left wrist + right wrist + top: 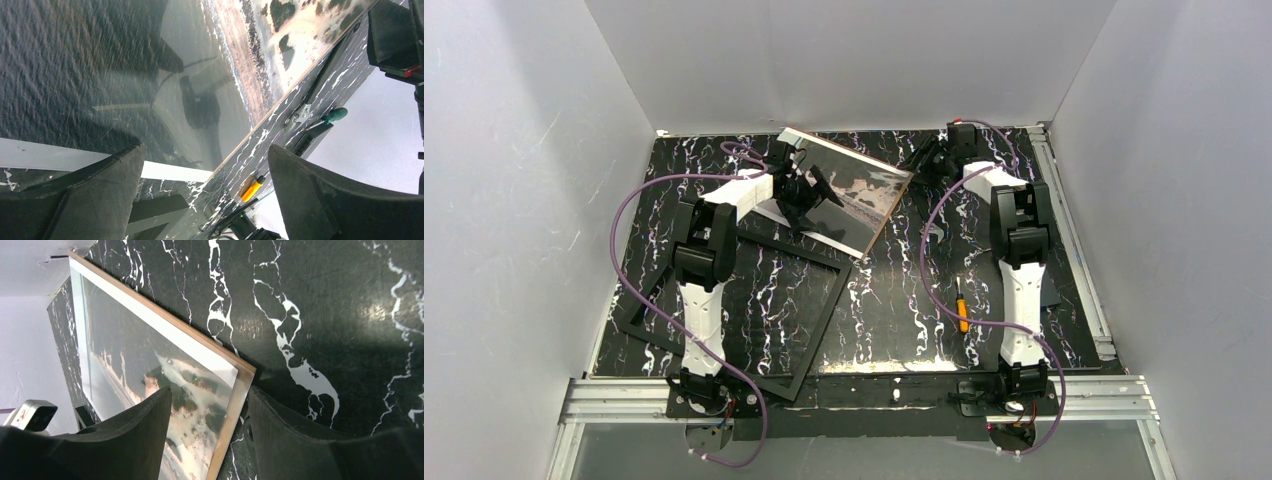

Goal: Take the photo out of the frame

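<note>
Black, white-veined worktop (884,300), pale walls all round. At its far middle the photo (869,195) lies face up and skewed, out of the frame (824,333), which sits at the near left under the left arm (709,250). That arm's jaws hang wide over the glossy print. The right arm (1019,240) reaches the photo's right corner, jaws parted either side of its brown edge. An orange-handled screwdriver (962,306) lies beside that arm.

Glossy photo (864,195) out, beside empty black frame (827,325).
</note>
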